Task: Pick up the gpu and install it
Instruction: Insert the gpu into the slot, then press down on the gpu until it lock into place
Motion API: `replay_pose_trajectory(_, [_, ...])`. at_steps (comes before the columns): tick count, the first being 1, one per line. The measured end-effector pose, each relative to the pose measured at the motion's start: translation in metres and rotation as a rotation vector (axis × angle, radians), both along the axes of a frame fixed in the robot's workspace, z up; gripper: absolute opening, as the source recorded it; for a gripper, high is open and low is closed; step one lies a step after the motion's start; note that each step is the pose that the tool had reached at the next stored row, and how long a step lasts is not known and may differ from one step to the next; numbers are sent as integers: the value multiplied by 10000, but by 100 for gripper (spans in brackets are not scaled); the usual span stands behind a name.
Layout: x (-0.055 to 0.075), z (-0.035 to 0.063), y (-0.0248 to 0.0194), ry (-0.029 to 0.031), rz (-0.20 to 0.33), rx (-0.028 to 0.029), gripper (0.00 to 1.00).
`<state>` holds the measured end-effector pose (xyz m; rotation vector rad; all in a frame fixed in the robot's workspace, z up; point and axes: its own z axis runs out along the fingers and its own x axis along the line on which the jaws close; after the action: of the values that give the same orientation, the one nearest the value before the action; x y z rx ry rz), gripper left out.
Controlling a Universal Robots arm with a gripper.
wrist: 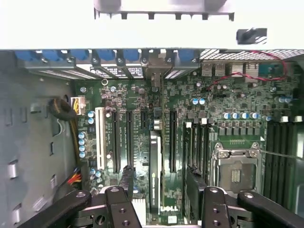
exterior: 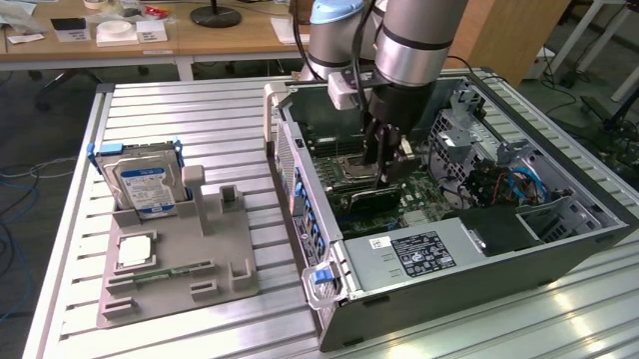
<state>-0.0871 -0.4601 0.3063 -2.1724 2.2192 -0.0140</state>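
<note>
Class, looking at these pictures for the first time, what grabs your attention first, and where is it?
The robot arm plunges into the open computer case, its hand open just above the gpu standing edge-on in the motherboard. At the exterior view's left, a hard drive stands upright in a grey holder.

The exterior view looked down from high and a little way off, taking in the slatted desk (exterior: pixel 200 120), the grey holder tray (exterior: pixel 179 254) and the whole open computer case (exterior: pixel 479 254). The wrist view sat close above, facing straight into the case onto the motherboard (wrist: pixel 190 118). Both views shared that motherboard and the tool (wrist: pixel 161 199).
</note>
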Motion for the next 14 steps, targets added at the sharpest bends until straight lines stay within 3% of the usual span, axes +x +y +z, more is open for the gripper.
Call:
replay_pose_trajectory(7, [0,182,0,1,-1,-1,57])
replay_pose_trajectory(14, [0,198,0,0,0,0,57])
